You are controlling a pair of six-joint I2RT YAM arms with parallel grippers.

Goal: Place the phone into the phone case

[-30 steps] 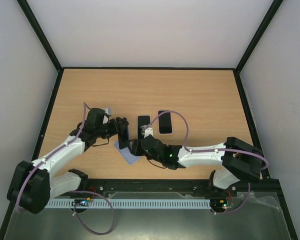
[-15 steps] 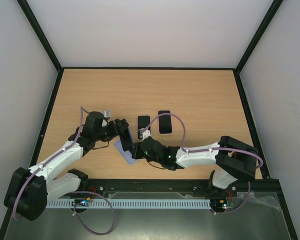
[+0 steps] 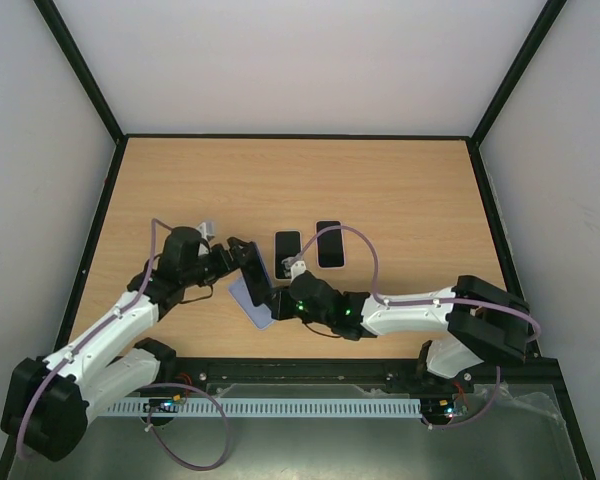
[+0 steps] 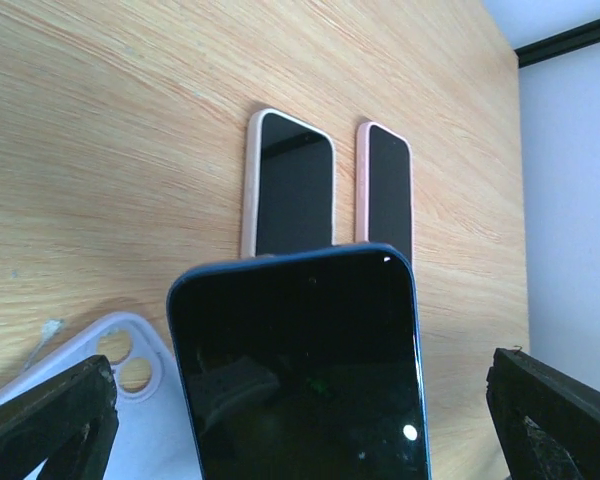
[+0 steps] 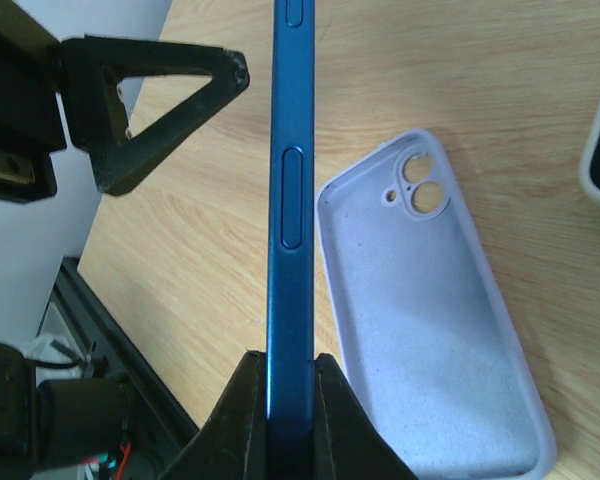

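Note:
A blue phone (image 5: 290, 200) is held tilted well above the table, and my right gripper (image 5: 288, 400) is shut on its lower end. Beside it, a pale lilac phone case (image 5: 430, 320) lies open side up on the table, camera holes pointing away. In the top view, the phone (image 3: 252, 268) sits tilted over the case (image 3: 252, 305), between both arms. My left gripper (image 4: 300, 430) is open. Its fingers (image 4: 50, 420) stand wide on either side of the phone's dark screen (image 4: 300, 370) without touching it.
Two other phones in pale pink cases (image 3: 287, 253) (image 3: 329, 244) lie screen up just beyond the phone case, side by side. The black frame rail (image 3: 310, 375) runs along the table's near edge. Bare wood table (image 3: 400, 190) stretches beyond.
My right gripper has shut on the phone's lower end. My left gripper has let go of the phone, opened wide and risen slightly.

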